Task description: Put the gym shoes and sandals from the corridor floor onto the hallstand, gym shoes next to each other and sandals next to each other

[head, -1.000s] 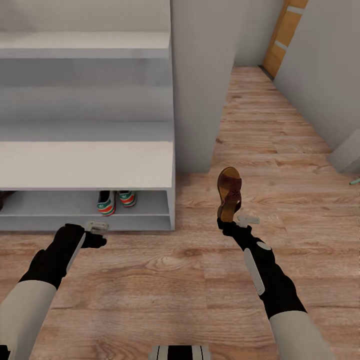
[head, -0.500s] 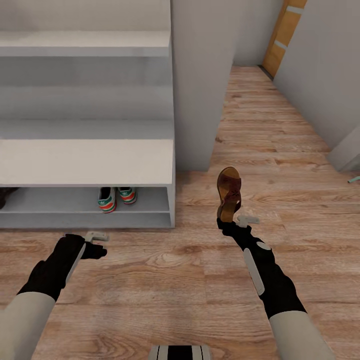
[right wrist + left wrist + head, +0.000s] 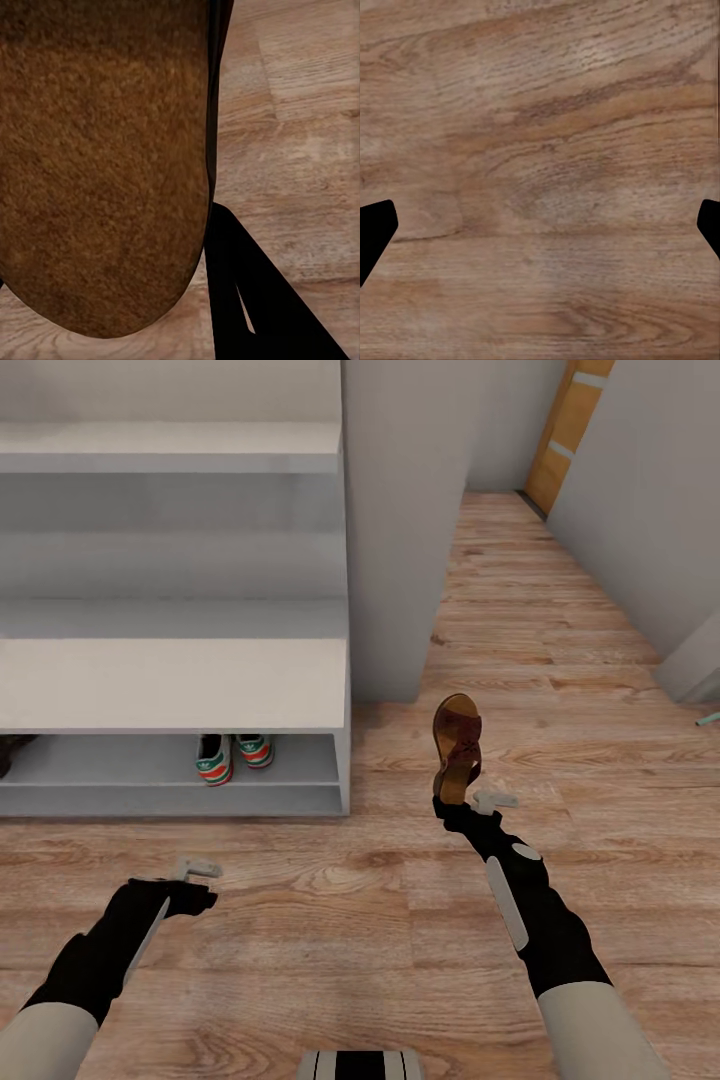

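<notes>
The pale hallstand [image 3: 170, 680] stands at the left of the head view. Side by side on its lower shelf are the two gym shoes [image 3: 213, 759] [image 3: 254, 750], heels toward me. At the shelf's far left a dark brown shape [image 3: 8, 752], cut by the picture's edge, looks like a sandal. My right gripper [image 3: 460, 796] is shut on the heel end of a brown sandal [image 3: 458, 742], held upright above the corridor floor [image 3: 350, 920], right of the rack. In the right wrist view its tan footbed [image 3: 105, 157] is close up beside one black finger [image 3: 247, 300]. My left gripper [image 3: 203, 882] hangs open over bare planks [image 3: 540, 180].
A grey wall pillar [image 3: 400, 530] rises right behind the rack's right end. The corridor runs on to an orange door [image 3: 570, 430] at the far right, with grey walls on its right side. A small teal object [image 3: 708, 719] lies at the right edge.
My left arm has drawn back from the rack's front toward me, gripper still open. The right gripper and its sandal have stayed in place. The view shifted slightly at first.
</notes>
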You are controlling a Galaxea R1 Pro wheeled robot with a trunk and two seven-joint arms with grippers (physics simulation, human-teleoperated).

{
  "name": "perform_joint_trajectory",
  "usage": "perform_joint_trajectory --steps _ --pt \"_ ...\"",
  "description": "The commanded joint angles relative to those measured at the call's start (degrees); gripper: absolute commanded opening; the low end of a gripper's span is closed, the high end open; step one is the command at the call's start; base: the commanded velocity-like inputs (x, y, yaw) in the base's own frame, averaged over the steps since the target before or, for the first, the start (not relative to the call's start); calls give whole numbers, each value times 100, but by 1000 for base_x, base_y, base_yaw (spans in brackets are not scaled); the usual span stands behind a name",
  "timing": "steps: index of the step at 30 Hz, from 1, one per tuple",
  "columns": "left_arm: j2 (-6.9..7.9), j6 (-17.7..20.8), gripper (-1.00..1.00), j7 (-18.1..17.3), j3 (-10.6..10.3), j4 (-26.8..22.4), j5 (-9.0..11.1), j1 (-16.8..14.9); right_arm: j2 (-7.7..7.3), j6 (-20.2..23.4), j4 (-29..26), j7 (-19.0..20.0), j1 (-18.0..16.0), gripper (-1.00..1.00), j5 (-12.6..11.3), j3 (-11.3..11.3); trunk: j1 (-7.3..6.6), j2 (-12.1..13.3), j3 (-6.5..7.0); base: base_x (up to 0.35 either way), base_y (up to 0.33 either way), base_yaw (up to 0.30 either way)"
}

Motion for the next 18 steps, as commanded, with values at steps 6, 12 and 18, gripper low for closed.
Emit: perform_joint_trajectory --steps 6,12,18 --pt "-8 -230 100 0 88 -7 11 175 -4 0 0 -4 0 -100 -18 1 0 0 0 0 0 0" --pt "-9 -499 100 -9 418 -40 112 492 2 0 0 -4 0 -100 -18 4 0 0 0 0 0 0" --pt "-16 -1072 100 -16 538 -69 138 682 3 0 0 -4 2 -100 -18 8 0 0 0 0 0 0"
